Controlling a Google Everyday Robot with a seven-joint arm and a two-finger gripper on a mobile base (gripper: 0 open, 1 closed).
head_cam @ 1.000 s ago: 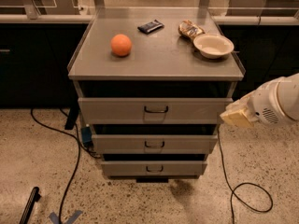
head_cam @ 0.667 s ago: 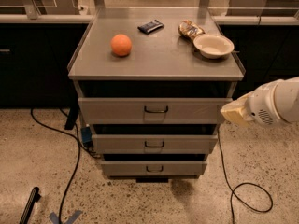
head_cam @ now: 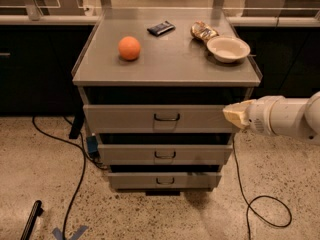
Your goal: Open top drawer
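Note:
The top drawer [head_cam: 125, 119] is the widest of three grey metal drawers in a cabinet, with a small dark wire handle [head_cam: 166, 117] at its centre. My gripper [head_cam: 234, 115] comes in from the right on a white arm [head_cam: 287, 117]. Its pale tip sits at the right end of the top drawer's front, level with the handle and well to the right of it. The gripper holds nothing that I can see.
On the cabinet top [head_cam: 170, 64] lie an orange [head_cam: 129, 48], a dark packet [head_cam: 161, 28], a snack bag [head_cam: 202, 31] and a white bowl [head_cam: 228, 48]. Two narrower drawers [head_cam: 165, 155] sit below. Cables [head_cam: 265, 204] trail on the floor at both sides.
The arm and gripper have moved slightly left, toward the top drawer's right end. The drawers and the things on top have not moved.

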